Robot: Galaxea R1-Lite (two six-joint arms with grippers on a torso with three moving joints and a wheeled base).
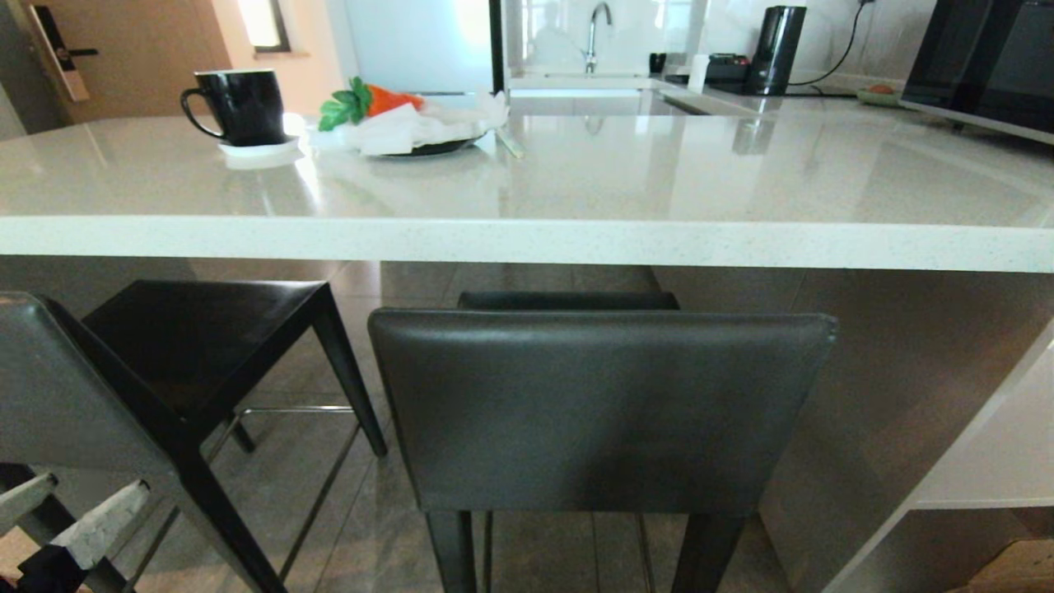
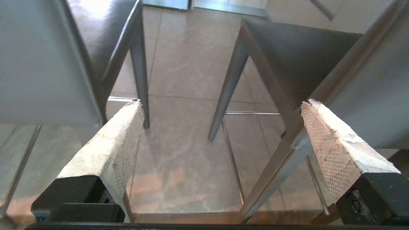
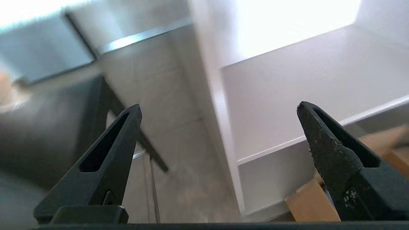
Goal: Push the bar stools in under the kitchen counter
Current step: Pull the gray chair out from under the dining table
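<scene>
One bar stool (image 1: 601, 412) sits centred with its seat under the worktop (image 1: 527, 239); the second bar stool (image 1: 165, 371) stands angled at left, partly out. A black mug (image 1: 235, 105) and plate (image 1: 428, 147) rest on top. The left end effector (image 2: 220, 105) gapes wide between the stools, empty; the right end effector (image 3: 219, 111), also wide, faces a white shelf unit (image 3: 303, 95).

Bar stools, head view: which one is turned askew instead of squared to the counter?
The left stool: its seat sits at an angle, backrest by the left hand. The centre stool faces the kitchen counter squarely.

Two grey bar stools (image 1: 601, 412) – seats partly, perhaps, under the white kitchen counter (image 1: 527, 239).
</scene>
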